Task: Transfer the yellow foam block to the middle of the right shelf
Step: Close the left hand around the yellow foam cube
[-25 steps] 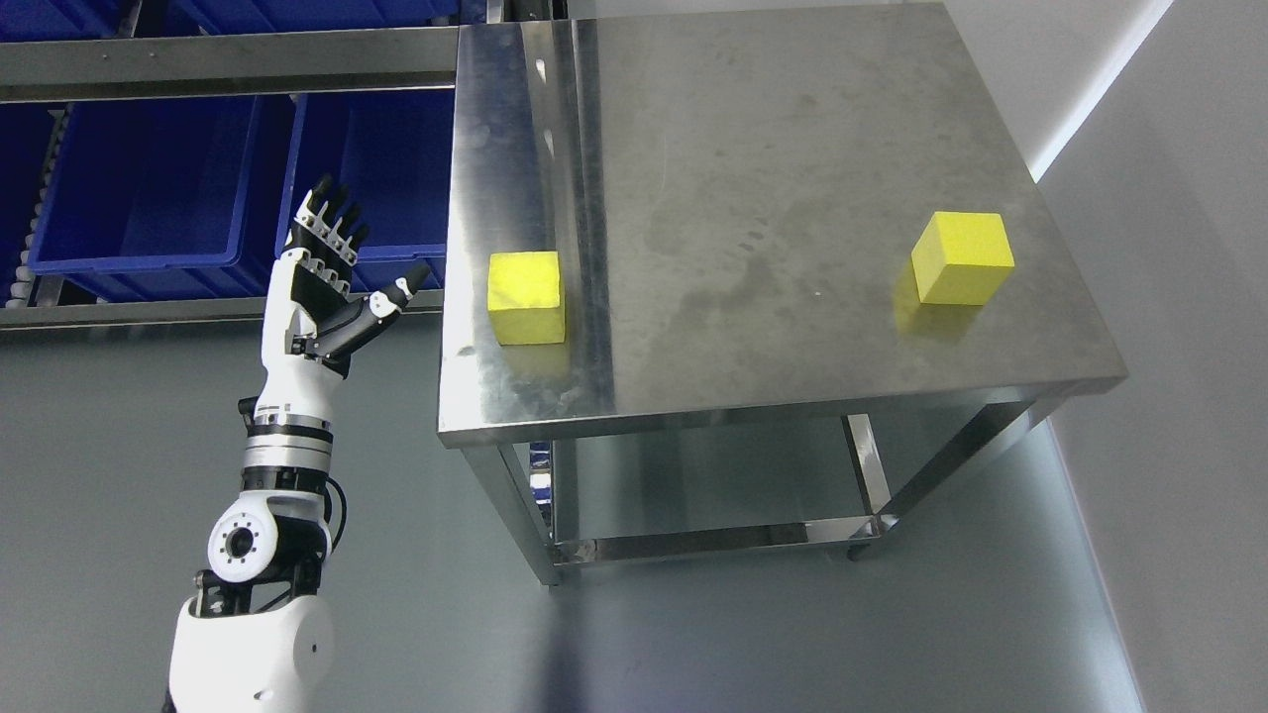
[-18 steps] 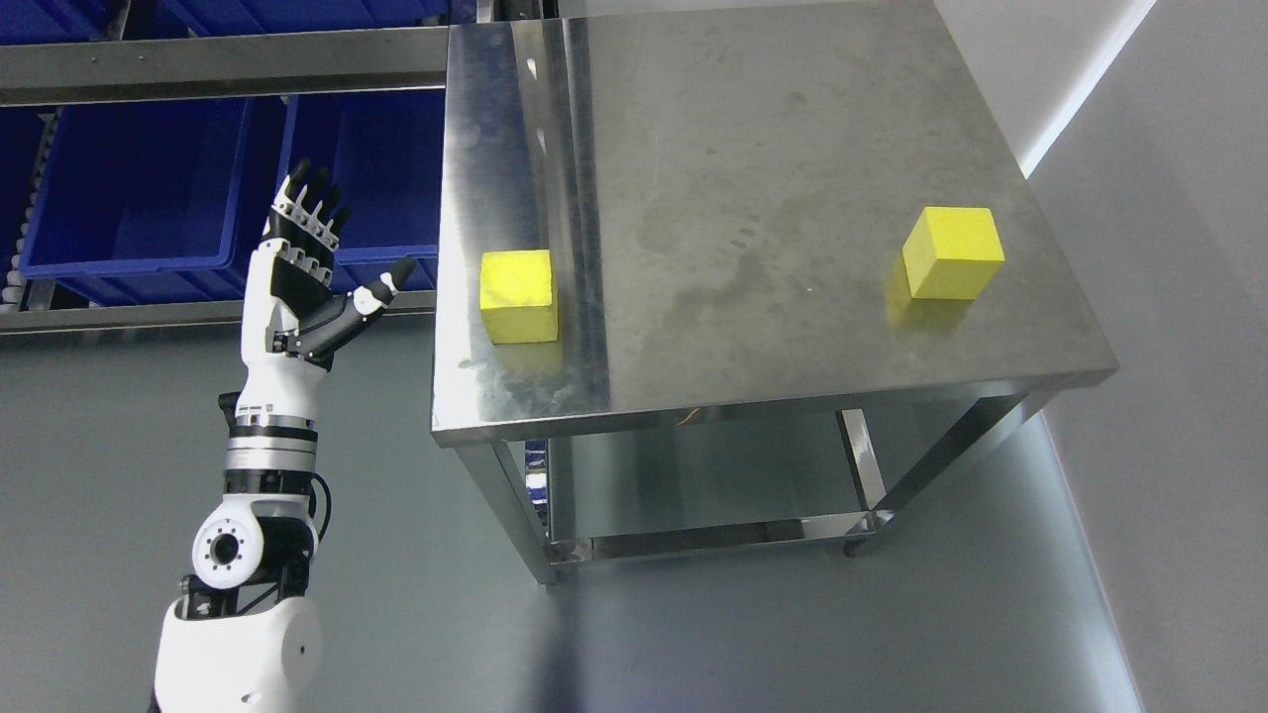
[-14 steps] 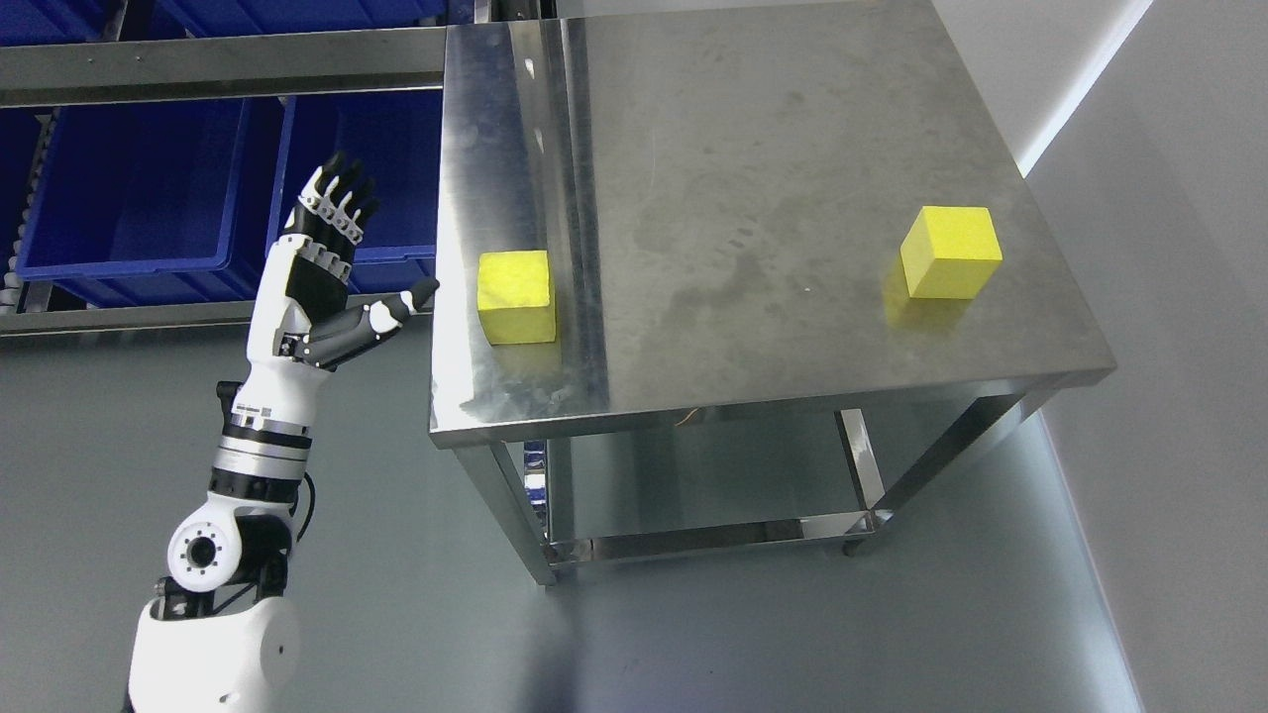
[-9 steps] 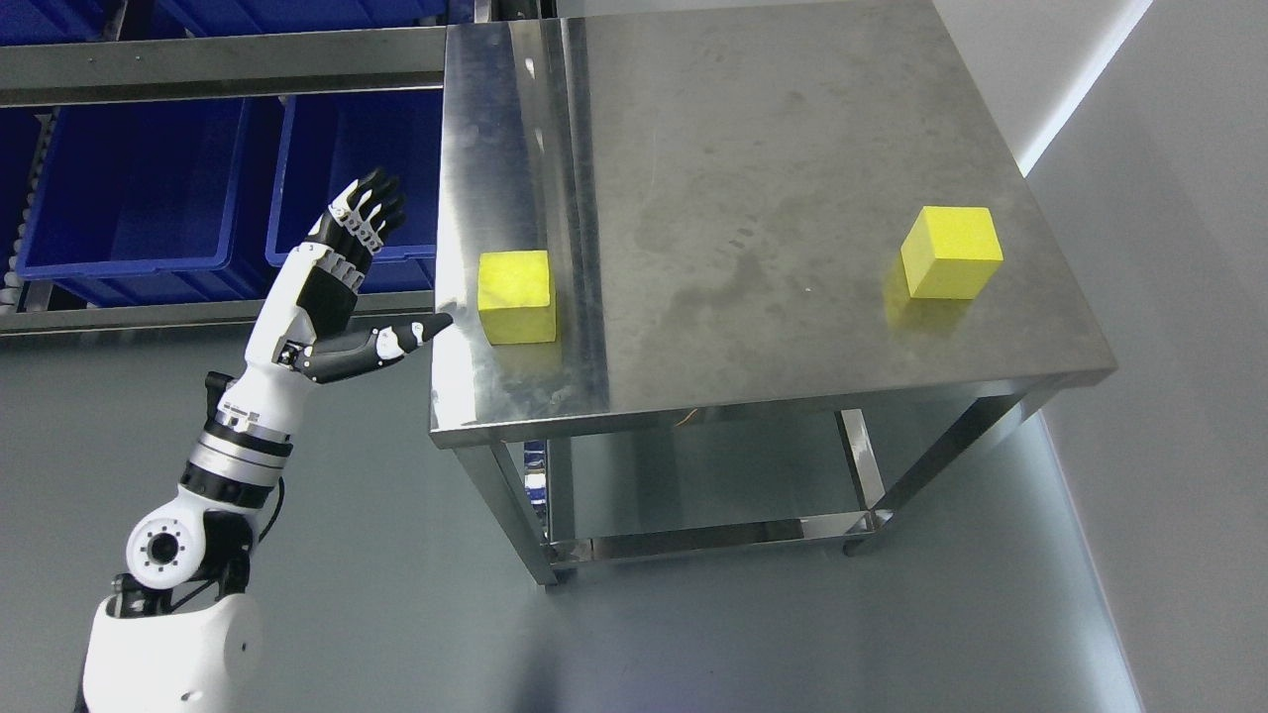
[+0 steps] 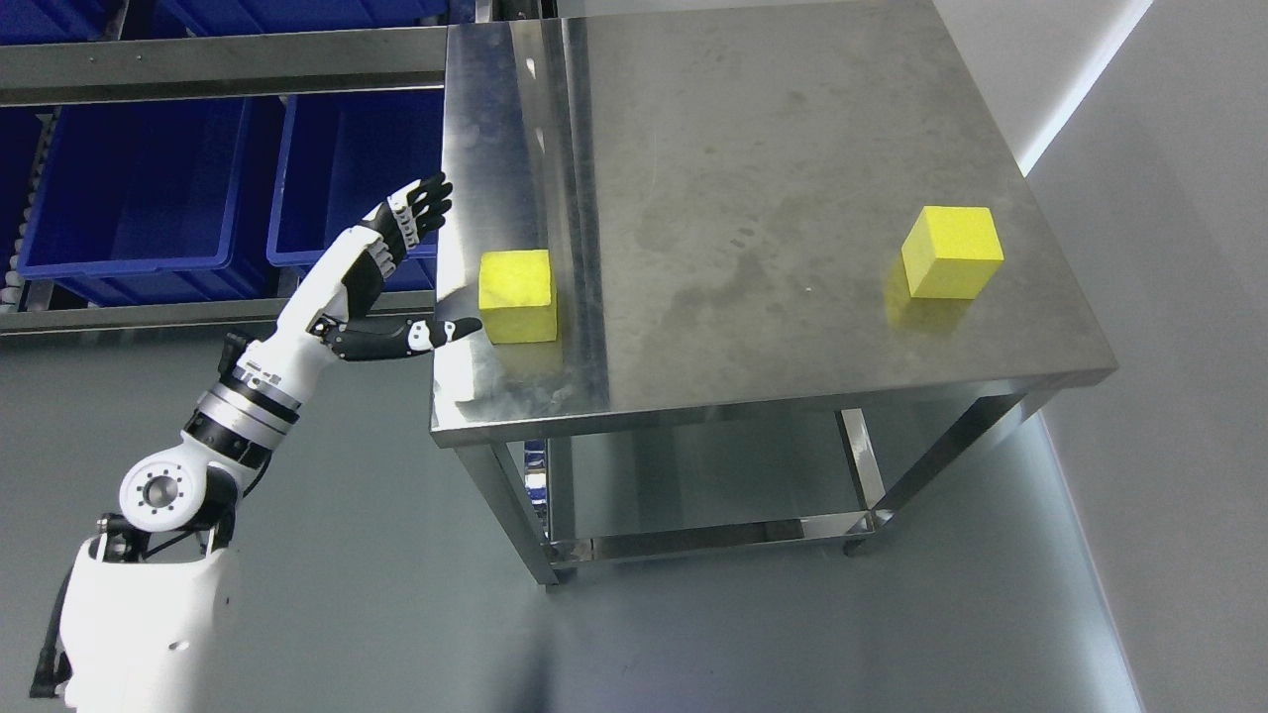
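Observation:
Two yellow foam blocks sit on the steel table [image 5: 753,149]. One block [image 5: 517,295] is near the table's left edge, the other block [image 5: 952,251] is near its right edge. My left hand [image 5: 421,267] is open just left of the left block, at the table's left edge. Its fingers [image 5: 416,210] point up and right, and its thumb [image 5: 436,333] reaches toward the block's lower left corner. The hand holds nothing, and I cannot tell if the thumb tip touches the block. My right arm is out of view.
Blue bins [image 5: 139,188] sit on a metal rack [image 5: 218,59] to the left, behind my arm. The table has a lower frame of steel bars. A grey wall [image 5: 1169,297] rises on the right, grey floor lies below.
My left hand has swung right and tilted toward the left block, the thumb now reaching over the table's edge. The camera shifted slightly at first. The blocks have not moved.

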{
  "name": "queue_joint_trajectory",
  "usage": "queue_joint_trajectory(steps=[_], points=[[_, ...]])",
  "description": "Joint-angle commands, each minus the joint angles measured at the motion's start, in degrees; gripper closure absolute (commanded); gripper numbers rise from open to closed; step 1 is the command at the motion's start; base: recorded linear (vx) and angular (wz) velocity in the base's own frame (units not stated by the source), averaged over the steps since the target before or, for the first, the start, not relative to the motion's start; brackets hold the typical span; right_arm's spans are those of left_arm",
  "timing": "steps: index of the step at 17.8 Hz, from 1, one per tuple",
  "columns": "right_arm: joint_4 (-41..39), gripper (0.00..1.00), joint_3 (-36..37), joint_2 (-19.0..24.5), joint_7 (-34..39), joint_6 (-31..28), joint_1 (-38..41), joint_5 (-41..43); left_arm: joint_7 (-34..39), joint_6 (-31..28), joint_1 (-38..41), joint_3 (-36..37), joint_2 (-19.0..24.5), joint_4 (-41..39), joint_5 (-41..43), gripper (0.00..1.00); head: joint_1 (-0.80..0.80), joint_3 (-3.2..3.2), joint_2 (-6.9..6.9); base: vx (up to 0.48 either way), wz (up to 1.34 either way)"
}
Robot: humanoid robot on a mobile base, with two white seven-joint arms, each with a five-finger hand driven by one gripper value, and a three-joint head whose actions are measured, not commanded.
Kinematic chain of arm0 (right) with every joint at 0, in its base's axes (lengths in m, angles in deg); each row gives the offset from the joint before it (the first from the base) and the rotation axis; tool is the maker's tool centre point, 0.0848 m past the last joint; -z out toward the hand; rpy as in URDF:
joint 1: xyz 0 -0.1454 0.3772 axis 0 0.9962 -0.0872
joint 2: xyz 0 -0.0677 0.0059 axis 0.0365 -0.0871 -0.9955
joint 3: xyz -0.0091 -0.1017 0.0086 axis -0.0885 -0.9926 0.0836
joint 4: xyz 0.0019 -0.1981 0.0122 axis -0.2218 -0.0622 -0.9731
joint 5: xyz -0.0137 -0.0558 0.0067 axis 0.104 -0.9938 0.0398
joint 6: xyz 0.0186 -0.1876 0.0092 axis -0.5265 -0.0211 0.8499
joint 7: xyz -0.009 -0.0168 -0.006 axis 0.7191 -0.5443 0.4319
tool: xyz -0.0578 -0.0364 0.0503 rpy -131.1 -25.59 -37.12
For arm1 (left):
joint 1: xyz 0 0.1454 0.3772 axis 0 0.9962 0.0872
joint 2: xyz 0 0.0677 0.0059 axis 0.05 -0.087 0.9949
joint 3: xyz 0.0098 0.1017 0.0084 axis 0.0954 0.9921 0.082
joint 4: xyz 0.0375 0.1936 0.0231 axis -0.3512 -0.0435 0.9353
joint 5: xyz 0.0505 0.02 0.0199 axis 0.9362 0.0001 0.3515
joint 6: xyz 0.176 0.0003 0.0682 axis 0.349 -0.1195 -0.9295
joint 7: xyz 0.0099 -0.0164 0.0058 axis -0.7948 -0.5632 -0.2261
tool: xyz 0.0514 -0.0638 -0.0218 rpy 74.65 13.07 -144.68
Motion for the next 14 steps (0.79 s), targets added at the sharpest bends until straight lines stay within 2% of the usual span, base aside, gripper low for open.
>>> queue_joint_trajectory(steps=[1, 7, 12, 14], points=[[-1.0, 0.00, 0.1, -1.0, 0.0, 0.0, 0.1, -0.2, -0.7, -1.6, -4.8, 11.9, 2.6, 7.0, 3.2, 0.01, 0.00, 0.00, 0.00, 0.000, 0.00], [-1.0, 0.00, 0.0, -1.0, 0.0, 0.0, 0.1, -0.2, -2.4, -1.7, -7.6, 13.2, 1.6, 12.6, 9.2, 0.03, 0.00, 0.00, 0.00, 0.000, 0.00], [-1.0, 0.00, 0.0, -1.0, 0.0, 0.0, 0.1, -0.2, -2.5, -2.2, -8.4, 11.5, 0.5, 12.7, 9.0, 0.20, 0.00, 0.00, 0.00, 0.000, 0.00], [-1.0, 0.00, 0.0, -1.0, 0.0, 0.0, 0.1, -0.2, -2.5, -2.2, -8.4, 9.3, -1.3, 12.7, 9.0, 0.31, 0.00, 0.00, 0.00, 0.000, 0.00]])
